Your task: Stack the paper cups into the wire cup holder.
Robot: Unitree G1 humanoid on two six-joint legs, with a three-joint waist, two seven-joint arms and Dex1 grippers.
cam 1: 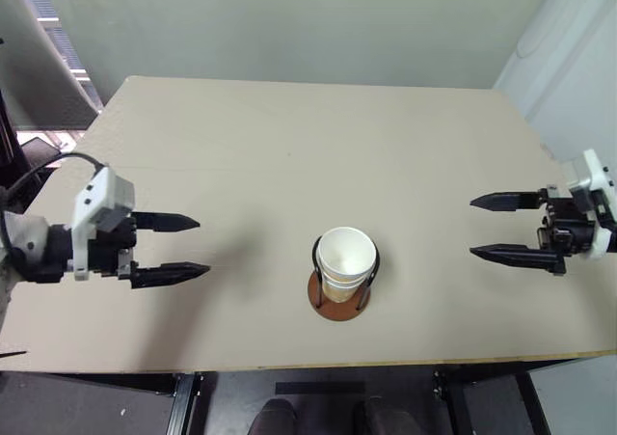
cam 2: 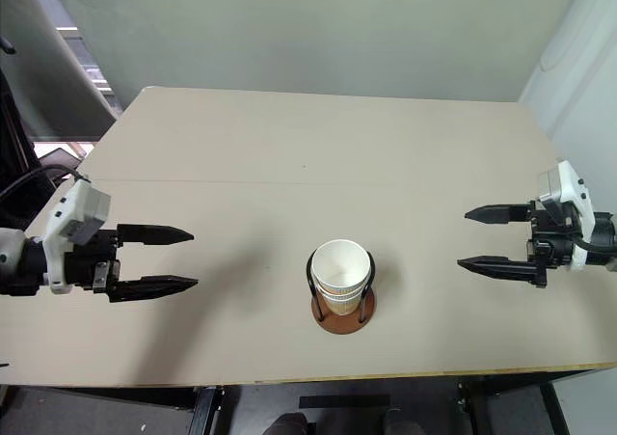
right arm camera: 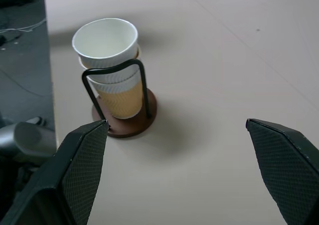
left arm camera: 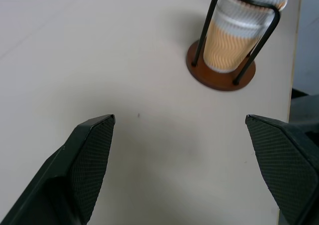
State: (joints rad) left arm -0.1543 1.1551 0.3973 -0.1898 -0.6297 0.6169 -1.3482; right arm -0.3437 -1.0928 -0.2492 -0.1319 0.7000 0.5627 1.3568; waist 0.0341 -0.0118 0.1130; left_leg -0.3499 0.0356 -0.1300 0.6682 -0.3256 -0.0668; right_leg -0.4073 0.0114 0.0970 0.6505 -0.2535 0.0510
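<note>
Flanking the paper cups (cam 1: 345, 258), both arms point inward.

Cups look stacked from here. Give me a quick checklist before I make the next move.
1. Paper cups nested inside the wire cup holder: ok.
2. Top cup seated fully: not ok, it sits slightly tilted and high.
3. Holder upright on the table, clear of the edge: ok.
4. Left gripper open, holding nothing: ok.
5. Right gripper open, holding nothing: ok.
6. Both grippers apart from the stack: ok.
</note>
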